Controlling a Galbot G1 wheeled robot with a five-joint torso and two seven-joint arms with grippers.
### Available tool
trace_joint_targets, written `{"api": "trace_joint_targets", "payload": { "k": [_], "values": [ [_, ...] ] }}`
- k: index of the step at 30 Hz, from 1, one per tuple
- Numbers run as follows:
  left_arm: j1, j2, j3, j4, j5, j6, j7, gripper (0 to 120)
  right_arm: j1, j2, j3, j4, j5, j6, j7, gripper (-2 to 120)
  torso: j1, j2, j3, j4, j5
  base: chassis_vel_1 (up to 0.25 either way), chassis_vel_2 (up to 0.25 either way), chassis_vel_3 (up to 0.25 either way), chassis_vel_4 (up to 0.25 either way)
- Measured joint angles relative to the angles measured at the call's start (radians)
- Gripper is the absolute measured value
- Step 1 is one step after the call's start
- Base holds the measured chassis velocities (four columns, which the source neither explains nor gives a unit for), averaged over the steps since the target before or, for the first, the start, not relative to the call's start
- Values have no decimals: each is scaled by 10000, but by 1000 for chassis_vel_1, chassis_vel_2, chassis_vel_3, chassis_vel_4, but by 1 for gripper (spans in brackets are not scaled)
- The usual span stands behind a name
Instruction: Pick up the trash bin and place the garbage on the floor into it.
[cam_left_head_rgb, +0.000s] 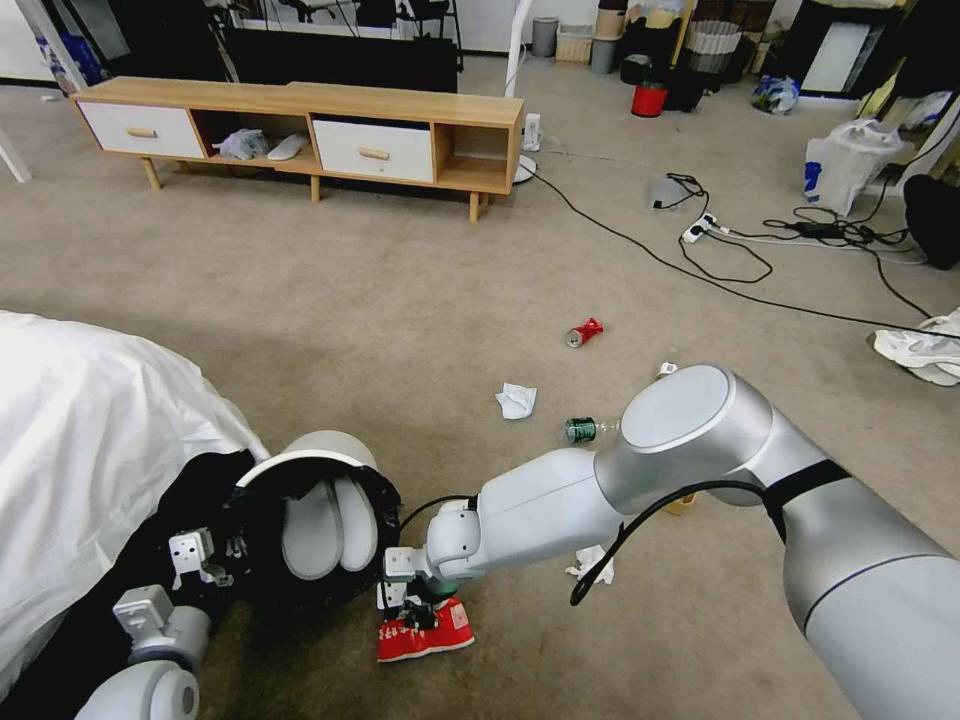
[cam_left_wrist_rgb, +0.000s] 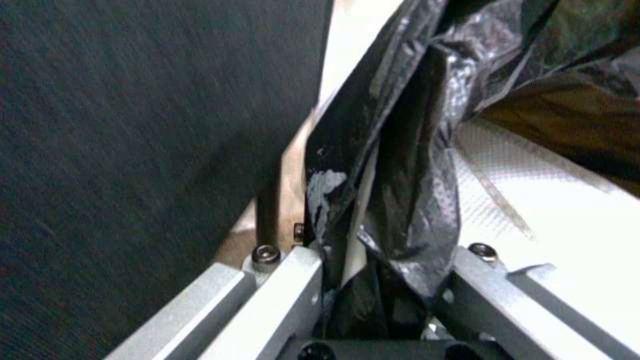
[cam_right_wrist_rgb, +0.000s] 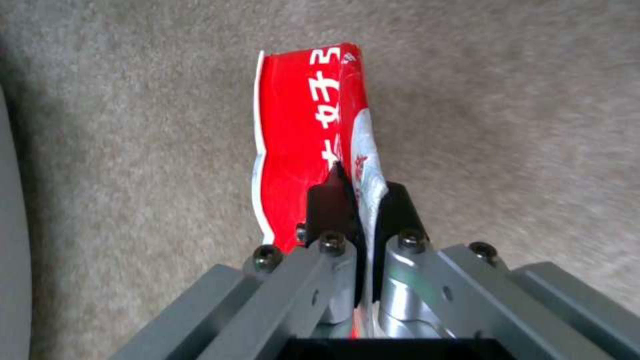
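Note:
The trash bin (cam_left_head_rgb: 300, 462), white-rimmed and lined with a black bag (cam_left_wrist_rgb: 400, 200), hangs tilted low at the left with its mouth toward me. My left gripper (cam_left_head_rgb: 205, 555) is shut on its bagged rim (cam_left_wrist_rgb: 373, 250). Just right of the bin, my right gripper (cam_left_head_rgb: 415, 598) is shut on a red-and-white wrapper (cam_left_head_rgb: 425, 635), pinched by the black fingertips (cam_right_wrist_rgb: 330, 200) and hanging over the floor (cam_left_head_rgb: 350, 300). More garbage lies farther out on the carpet: a crushed red can (cam_left_head_rgb: 584, 332), a white tissue (cam_left_head_rgb: 516, 400), a green bottle (cam_left_head_rgb: 582, 430) and another tissue (cam_left_head_rgb: 592, 565).
A white cloth-covered bulk (cam_left_head_rgb: 90, 440) fills the left side beside the bin. A low wooden cabinet (cam_left_head_rgb: 300, 130) stands at the back. Black cables (cam_left_head_rgb: 720, 260) and a power strip cross the carpet at the right, near a large white plastic bag (cam_left_head_rgb: 845, 160).

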Motion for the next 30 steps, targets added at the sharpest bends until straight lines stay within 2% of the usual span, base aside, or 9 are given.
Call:
{"api": "trace_joint_targets", "payload": {
  "k": [2,4,6,8,10,17,23,24,30],
  "values": [
    [45,212,-39,-117,-144,13,-74,0,335,113,10,345,67,-3,93,0,0,0,0,5,0,0,0,0,0],
    [59,475,-43,-316,-354,114,-141,0,797,498,7,819,125,-13,212,0,0,0,0,-4,2,0,0,0,0],
    [53,517,-40,-333,-376,136,-139,0,881,596,5,921,134,-15,245,0,0,0,0,-3,3,0,0,0,0],
    [0,654,62,-345,-490,259,-173,0,1316,1167,-15,1446,156,-28,422,0,0,0,0,-2,2,0,0,0,0],
    [-12,663,86,-345,-491,269,-172,0,1380,1271,-19,1550,160,-30,438,0,0,-1,0,1,3,0,0,0,0],
    [-245,702,518,-344,-622,484,-373,0,2026,2563,-163,2727,140,-85,693,0,0,0,0,0,4,0,0,0,0],
    [-278,574,755,-606,-640,634,-396,0,2301,3266,-368,3517,-5,-90,751,0,0,-1,0,1,4,0,0,0,0],
    [-273,511,914,-754,-673,713,-404,0,2445,3700,-441,3935,-144,-90,757,0,0,0,0,1,4,0,0,0,0],
    [-336,441,1223,-971,-668,922,-434,0,2782,4592,-600,4584,-480,-66,752,0,0,0,0,-3,4,0,0,0,0]
  ]
}}
